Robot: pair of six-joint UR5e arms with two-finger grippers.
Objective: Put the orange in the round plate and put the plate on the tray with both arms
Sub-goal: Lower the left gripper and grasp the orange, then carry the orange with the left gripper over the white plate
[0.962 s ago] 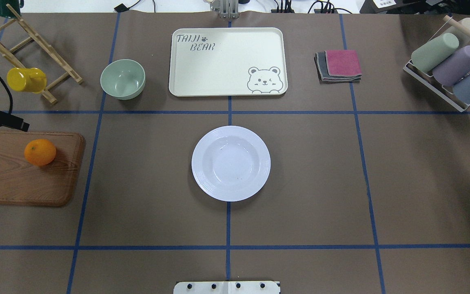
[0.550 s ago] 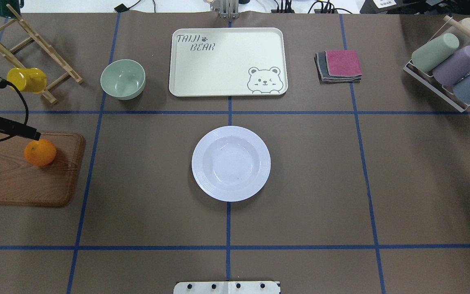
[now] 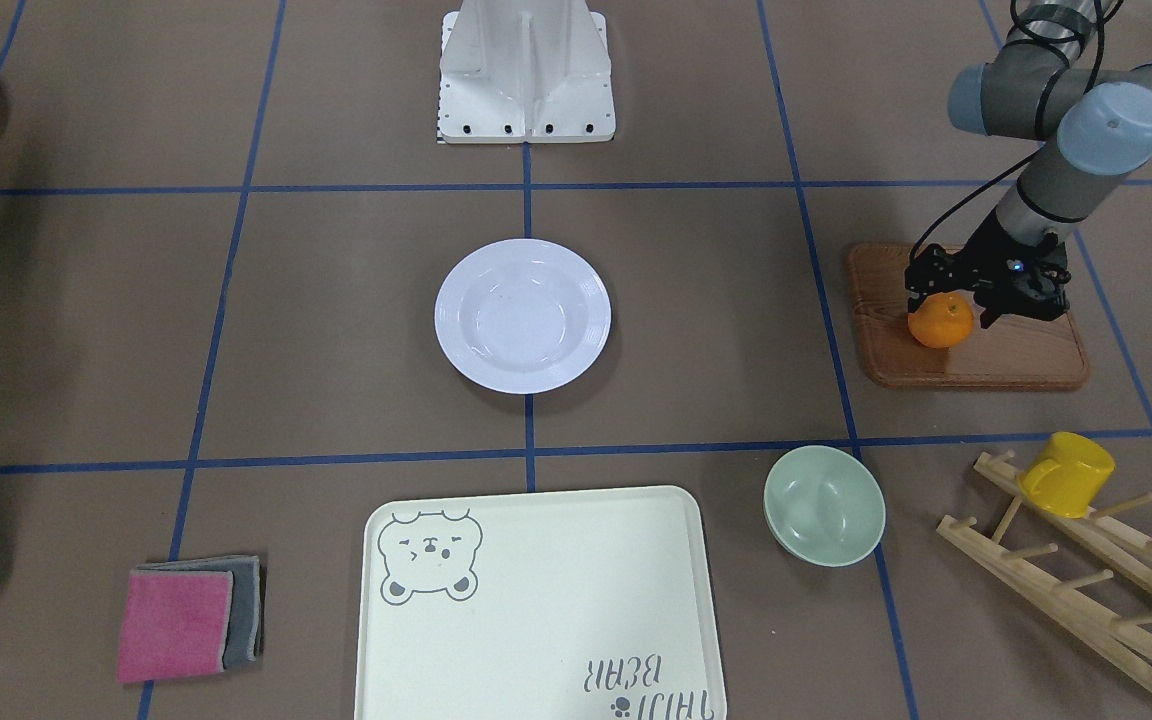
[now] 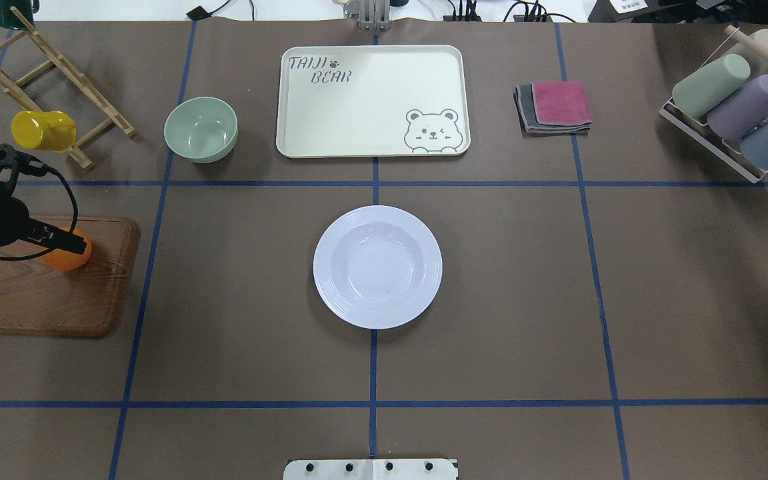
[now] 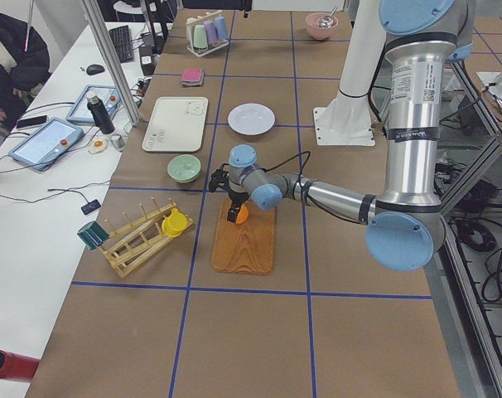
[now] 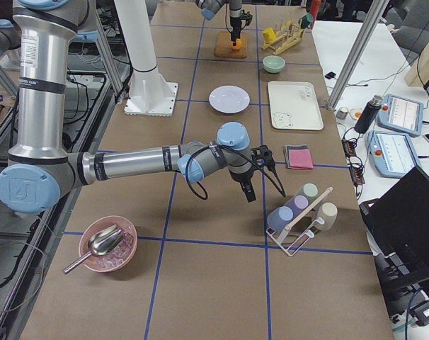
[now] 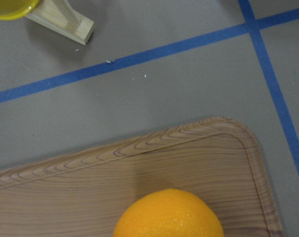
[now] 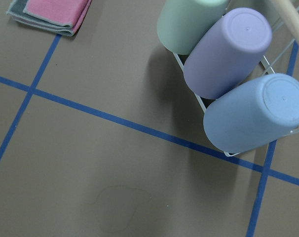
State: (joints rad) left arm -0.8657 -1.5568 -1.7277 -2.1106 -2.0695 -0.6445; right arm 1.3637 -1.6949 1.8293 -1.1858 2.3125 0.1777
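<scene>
The orange (image 3: 941, 325) sits on the brown wooden board (image 3: 1026, 360). My left gripper (image 3: 952, 310) hangs right over it, open, one finger on each side of the fruit; I cannot tell whether they touch it. From overhead the left gripper (image 4: 67, 248) hides most of the orange (image 4: 72, 260). The left wrist view has the orange (image 7: 169, 215) at its bottom edge and no fingers. The white round plate (image 4: 377, 267) lies empty at the table's middle. Beyond it is the empty cream tray (image 4: 371, 100). My right gripper (image 6: 248, 190) hovers near the cup rack; I cannot tell its state.
A pale green bowl (image 4: 201, 129) stands left of the tray. A wooden rack with a yellow mug (image 4: 43, 130) is beyond the board. Folded cloths (image 4: 554, 107) and a rack of cups (image 4: 731, 100) are on the right. A pink bowl with a scoop (image 6: 107, 244) sits near the right end.
My left arm has swung in from the table's left edge and over the board, so the gripper now covers the orange. Plate, tray and orange have stayed put.
</scene>
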